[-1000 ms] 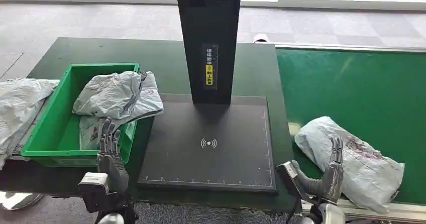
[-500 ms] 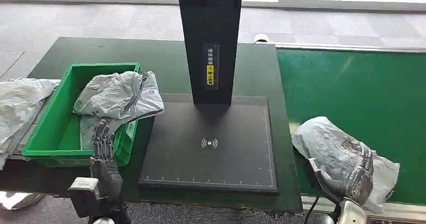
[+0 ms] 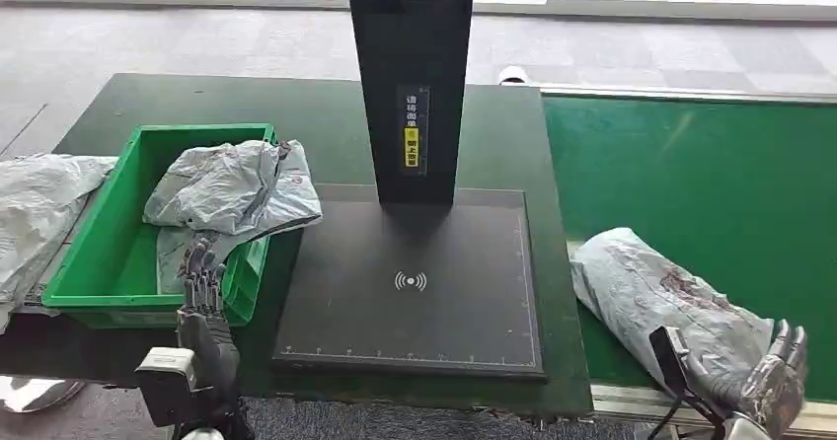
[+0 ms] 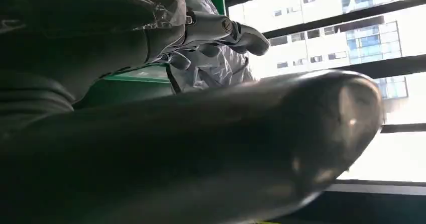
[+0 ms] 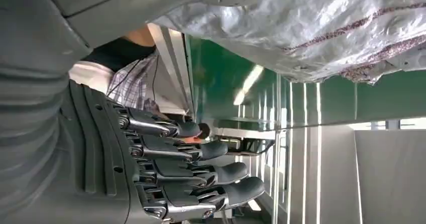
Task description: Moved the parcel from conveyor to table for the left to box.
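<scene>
Parcel (image 3: 659, 307), grey plastic with reddish smears, lies on the green conveyor (image 3: 711, 179) near its front edge, just right of the dark table (image 3: 257, 114). From the head view I see my right hand (image 3: 775, 386) low at the parcel's near right end, fingers extended upward, apparently touching the wrap; I cannot tell from here whether any finger is under it. The right wrist view settles more: the right hand's fingers (image 5: 201, 151) lie straight, side by side, with nothing between them, and the parcel (image 5: 311, 28) sits beside the hand, not in its grasp. That view also catches a person (image 5: 125, 78) in a checked shirt beyond the conveyor edge.

My left hand (image 3: 202, 307) hovers at the front of the table, fingers straight and slightly spread, released, just before the near wall of the green bin (image 3: 99, 262). The bin holds a crumpled grey bag (image 3: 232, 188) that spills over its right rim. The left wrist view shows the thumb (image 4: 226, 30) against that bag's plastic and windows behind.

Another grey bag (image 3: 35, 213) lies left of the bin. A black scanner pad (image 3: 415, 282) with its upright post (image 3: 410, 75) stands mid-table.
</scene>
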